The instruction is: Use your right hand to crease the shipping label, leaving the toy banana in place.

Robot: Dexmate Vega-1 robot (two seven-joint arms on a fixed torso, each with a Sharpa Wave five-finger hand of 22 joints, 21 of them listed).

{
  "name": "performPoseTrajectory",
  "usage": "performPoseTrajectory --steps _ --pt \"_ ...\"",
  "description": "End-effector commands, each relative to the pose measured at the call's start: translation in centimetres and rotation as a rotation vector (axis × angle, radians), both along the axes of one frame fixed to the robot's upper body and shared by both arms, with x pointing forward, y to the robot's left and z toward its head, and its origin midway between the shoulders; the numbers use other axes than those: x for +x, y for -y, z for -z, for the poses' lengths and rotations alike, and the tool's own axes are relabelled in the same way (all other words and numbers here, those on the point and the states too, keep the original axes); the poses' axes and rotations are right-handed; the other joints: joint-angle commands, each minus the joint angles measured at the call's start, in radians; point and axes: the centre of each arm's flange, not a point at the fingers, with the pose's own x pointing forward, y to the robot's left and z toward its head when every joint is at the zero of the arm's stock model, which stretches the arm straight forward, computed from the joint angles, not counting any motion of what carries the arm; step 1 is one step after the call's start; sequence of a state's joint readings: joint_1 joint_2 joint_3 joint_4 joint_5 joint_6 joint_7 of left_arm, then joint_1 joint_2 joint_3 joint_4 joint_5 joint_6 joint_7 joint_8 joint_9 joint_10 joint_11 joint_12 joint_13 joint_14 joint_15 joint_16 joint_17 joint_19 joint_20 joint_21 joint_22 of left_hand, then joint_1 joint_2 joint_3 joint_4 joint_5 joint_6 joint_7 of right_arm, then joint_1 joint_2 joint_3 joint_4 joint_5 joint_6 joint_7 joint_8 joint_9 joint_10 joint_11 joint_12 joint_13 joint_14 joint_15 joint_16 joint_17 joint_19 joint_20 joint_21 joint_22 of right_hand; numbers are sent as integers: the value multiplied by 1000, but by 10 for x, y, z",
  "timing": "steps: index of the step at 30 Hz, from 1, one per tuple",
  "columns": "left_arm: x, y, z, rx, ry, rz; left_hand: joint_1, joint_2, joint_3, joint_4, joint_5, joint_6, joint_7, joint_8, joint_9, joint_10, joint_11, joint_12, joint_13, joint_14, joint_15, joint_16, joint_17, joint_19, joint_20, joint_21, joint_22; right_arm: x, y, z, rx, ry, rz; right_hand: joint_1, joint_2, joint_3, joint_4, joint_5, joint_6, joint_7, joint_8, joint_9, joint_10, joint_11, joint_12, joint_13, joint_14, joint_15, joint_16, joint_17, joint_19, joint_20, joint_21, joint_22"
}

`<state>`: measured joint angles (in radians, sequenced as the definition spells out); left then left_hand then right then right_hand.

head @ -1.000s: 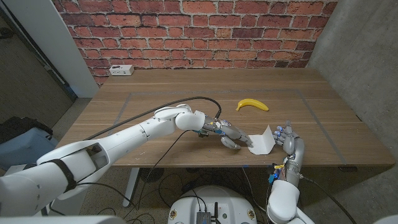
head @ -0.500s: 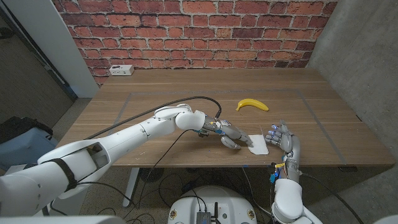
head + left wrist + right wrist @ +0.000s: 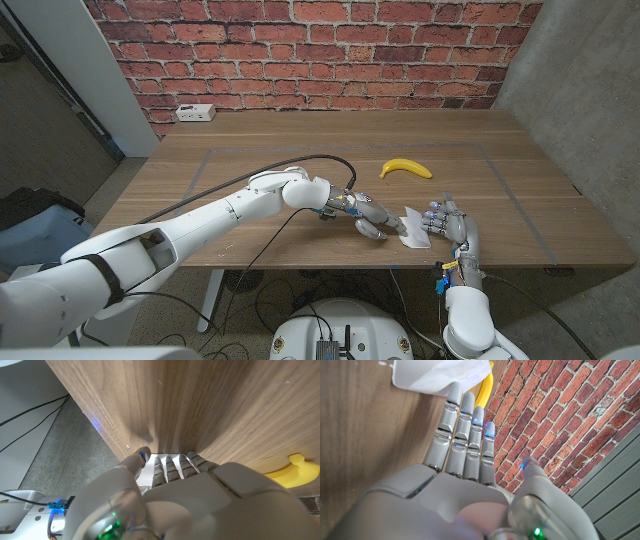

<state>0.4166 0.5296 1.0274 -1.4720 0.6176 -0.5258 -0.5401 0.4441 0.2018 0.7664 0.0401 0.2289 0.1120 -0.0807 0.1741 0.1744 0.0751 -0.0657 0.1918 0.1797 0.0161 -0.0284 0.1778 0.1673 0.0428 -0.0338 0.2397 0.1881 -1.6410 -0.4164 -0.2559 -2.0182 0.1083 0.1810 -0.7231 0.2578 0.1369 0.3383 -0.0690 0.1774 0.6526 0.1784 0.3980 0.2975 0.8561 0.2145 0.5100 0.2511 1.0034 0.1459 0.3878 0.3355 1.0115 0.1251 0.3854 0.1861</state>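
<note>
Holding open right hand (image 3: 447,222) beside thin, springy shipping label (image 3: 415,226), likely best flattened along its right fold, left hand (image 3: 370,219) pinning.

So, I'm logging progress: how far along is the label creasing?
Partly done: the shipping label is folded over. In hand: the right hand holds its fingers at the label's right edge while the left hand rests at the label's other edge. Left: finishing the crease. The toy banana lies apart, untouched.
</note>
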Motion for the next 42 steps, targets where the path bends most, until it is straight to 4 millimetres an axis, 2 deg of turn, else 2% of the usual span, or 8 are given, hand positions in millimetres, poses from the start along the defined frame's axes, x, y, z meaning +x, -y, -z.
performPoseTrajectory --steps 1,18,27,31,35,38,39,42 --pt "1 0 0 4 -2 -5 9 5 1 5 -5 -4 3 0 2 -5 4 2 4 -5 -44 4 4 13 0 7 4 3 0 -2 -38 -35 -29 -11 -3 6 7 1 16 28 -5 0 13 1 -3 -3 19 -2 -4 -6 17 2 8 2" --pt "-1 -5 -5 -26 19 -8 11 3 -1 6 -5 7 4 6 2 -1 2 4 4 -3 -44 5 3 12 6 7 4 6 -2 -10 -131 -88 -38 -18 -5 8 12 -1 27 29 -8 -10 26 1 -12 -16 19 -1 -20 -23 24 5 8 1" --pt "-5 -13 -13 -59 62 -29 5 -15 -20 0 -9 39 1 15 2 17 5 11 3 14 -39 9 2 20 13 8 3 8 -5 -14 -204 -136 -25 -24 -6 8 16 -2 35 29 -10 -16 32 1 -17 -22 32 -9 -23 -31 36 2 11 1" --pt "-7 -16 -16 -68 93 -34 -12 -39 -49 -3 -18 45 -4 14 2 16 3 10 4 16 -39 7 1 21 7 8 3 9 -7 -15 -236 -165 -16 -27 -8 7 19 -2 40 29 -11 -19 37 1 -19 -25 35 -11 -25 -36 38 1 10 0" --pt "-9 -20 -19 -87 129 -47 -68 -97 -124 -2 -44 56 -11 12 2 20 -5 10 4 26 -35 7 1 23 5 5 2 9 -9 -17 -262 -185 -12 -32 -9 6 22 -2 46 29 -11 -22 42 1 -21 -29 45 -12 -25 -40 42 -4 11 0" --pt "-11 -25 -22 -114 163 -54 -79 -113 -142 -10 -50 68 -5 14 2 25 -2 12 4 45 -22 9 0 27 24 4 2 9 -11 -19 -284 -201 -6 -37 -10 5 25 -2 54 30 -11 -25 49 0 -23 -32 55 -14 -25 -45 46 -5 11 0" --pt "-11 -26 -23 -118 172 -59 -83 -118 -148 -14 -51 73 -6 15 2 35 -2 15 4 55 -26 10 -1 31 38 5 1 9 -11 -20 -287 -207 -1 -40 -11 4 27 -2 60 30 -11 -28 57 0 -23 -34 64 -16 -25 -49 52 -7 13 0" --pt "-11 -28 -25 -132 183 -69 -87 -123 -154 -18 -52 81 -7 16 2 42 -2 17 5 66 -31 11 -1 29 53 3 1 10 -12 -22 -311 -220 -17 -49 -13 4 33 0 84 31 -13 -41 95 -2 -25 -44 105 -24 -24 -67 87 -19 22 -1"
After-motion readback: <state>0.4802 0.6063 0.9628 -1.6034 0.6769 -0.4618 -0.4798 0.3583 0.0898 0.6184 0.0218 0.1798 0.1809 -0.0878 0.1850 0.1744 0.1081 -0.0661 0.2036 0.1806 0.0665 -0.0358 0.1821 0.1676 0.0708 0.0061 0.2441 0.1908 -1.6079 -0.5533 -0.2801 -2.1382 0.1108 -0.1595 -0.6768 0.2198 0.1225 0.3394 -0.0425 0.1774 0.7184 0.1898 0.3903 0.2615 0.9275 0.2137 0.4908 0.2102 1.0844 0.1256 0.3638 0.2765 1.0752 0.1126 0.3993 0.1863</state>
